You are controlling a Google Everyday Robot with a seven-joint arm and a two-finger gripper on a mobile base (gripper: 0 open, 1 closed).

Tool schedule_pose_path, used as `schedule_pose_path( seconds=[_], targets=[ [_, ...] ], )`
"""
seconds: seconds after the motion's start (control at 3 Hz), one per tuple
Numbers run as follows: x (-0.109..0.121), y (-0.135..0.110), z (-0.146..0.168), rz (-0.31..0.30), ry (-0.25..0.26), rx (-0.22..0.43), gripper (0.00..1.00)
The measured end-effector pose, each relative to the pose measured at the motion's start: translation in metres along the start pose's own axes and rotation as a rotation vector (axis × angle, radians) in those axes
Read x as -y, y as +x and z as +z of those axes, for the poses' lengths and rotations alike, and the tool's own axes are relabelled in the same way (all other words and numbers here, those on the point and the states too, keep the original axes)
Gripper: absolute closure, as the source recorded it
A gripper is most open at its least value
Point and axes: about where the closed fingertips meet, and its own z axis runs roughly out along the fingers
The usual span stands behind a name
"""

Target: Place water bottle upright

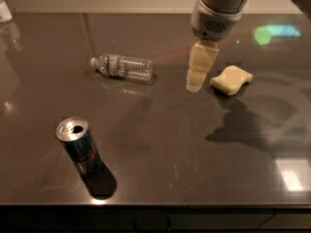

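Note:
The water bottle [124, 68] lies on its side on the dark tabletop [160, 144], white cap to the left, label near the neck. My gripper [195, 84] hangs from the arm at the upper right, its cream fingers pointing down above the table. It is to the right of the bottle, apart from it, with nothing in it. A cream sponge [231, 79] lies just right of the gripper.
A dark blue and silver drink can [79, 147] stands upright at the front left. A white object [5, 9] sits at the far left back corner. The table's front edge runs along the bottom of the view.

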Motion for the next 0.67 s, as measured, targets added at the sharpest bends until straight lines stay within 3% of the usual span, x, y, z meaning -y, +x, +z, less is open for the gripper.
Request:
schedule_pose_path(
  seconds=[0.67],
  targets=[
    [0.021, -0.044, 0.023, 0.009, -0.013, 0.028, 0.00]
  ],
)
